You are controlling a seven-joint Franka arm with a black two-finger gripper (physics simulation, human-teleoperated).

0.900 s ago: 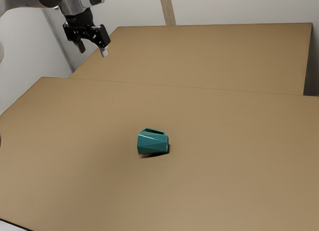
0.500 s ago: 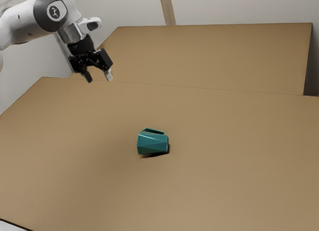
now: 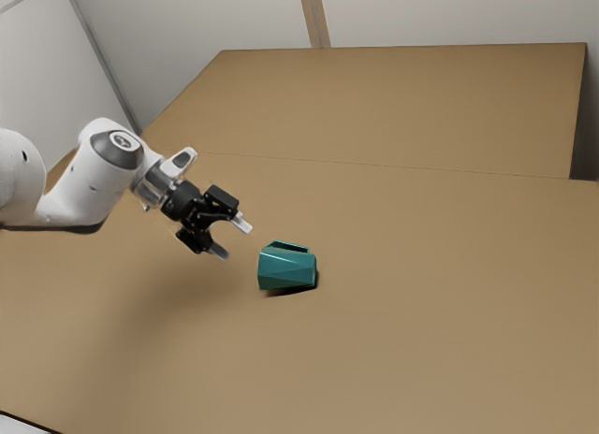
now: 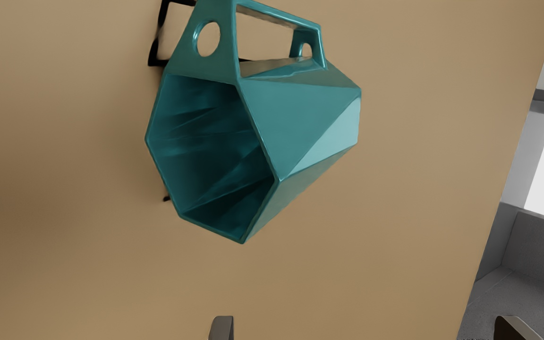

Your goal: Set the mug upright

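Tool [image 3: 233, 238]: spread, holding nothing, near mug.
Mug [image 3: 286, 267]: on its side on table [image 3: 421, 312], mouth [image 4: 210, 151] twd. exterior view's left.
Mouth risk: off-centre contact may push mug & roll it.
Wall risk: slanted sides, poss. slip w/ weak grip.
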